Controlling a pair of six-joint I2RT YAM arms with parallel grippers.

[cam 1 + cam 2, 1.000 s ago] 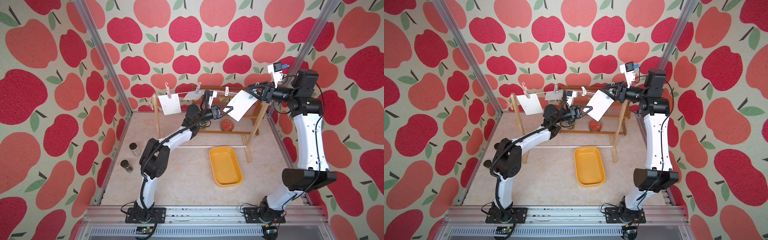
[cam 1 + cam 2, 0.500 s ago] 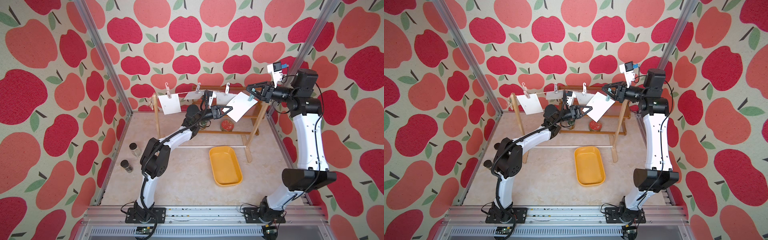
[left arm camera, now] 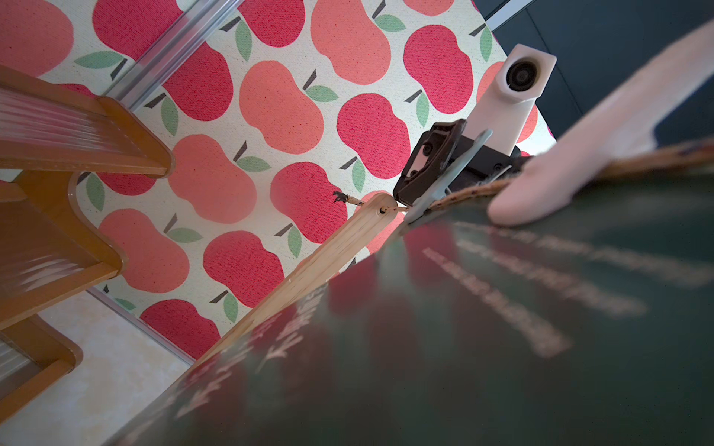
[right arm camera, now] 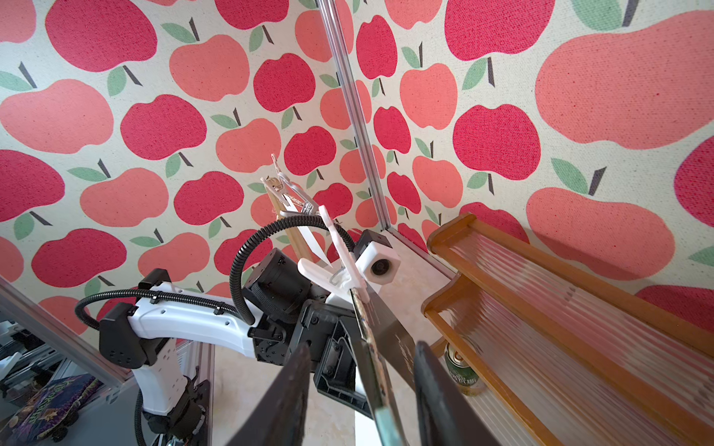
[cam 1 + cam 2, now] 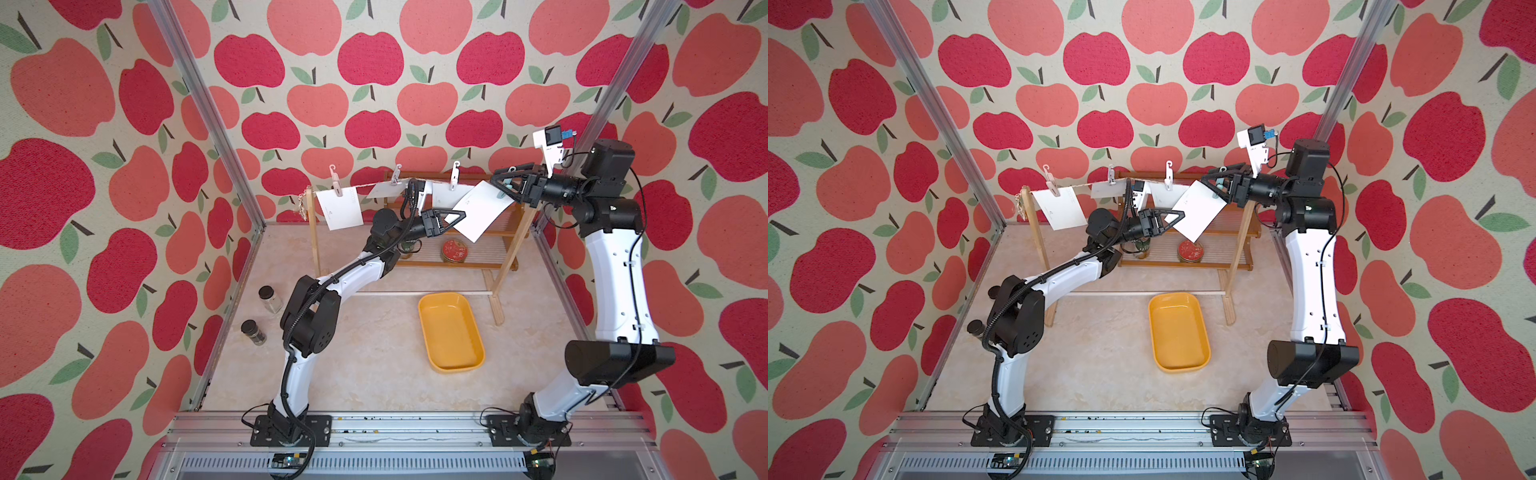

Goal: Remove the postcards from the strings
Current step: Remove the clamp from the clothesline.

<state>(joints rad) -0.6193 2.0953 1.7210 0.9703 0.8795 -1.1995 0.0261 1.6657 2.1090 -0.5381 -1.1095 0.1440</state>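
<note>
The left gripper (image 5: 460, 217) is pinching the lower edge of the rightmost postcard (image 5: 482, 210), which is hanging tilted from the string (image 3: 459, 195) by a clothespin (image 5: 505, 192), while the right gripper (image 5: 498, 187) is straddling that clothespin with jaws spread and three other postcards (image 5: 338, 208) are hanging farther along.

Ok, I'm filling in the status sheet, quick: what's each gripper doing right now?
Left gripper: shut on the tilted postcard, at its corner.
Right gripper: open, jaws straddling the clothespin on that postcard's top edge.
</note>
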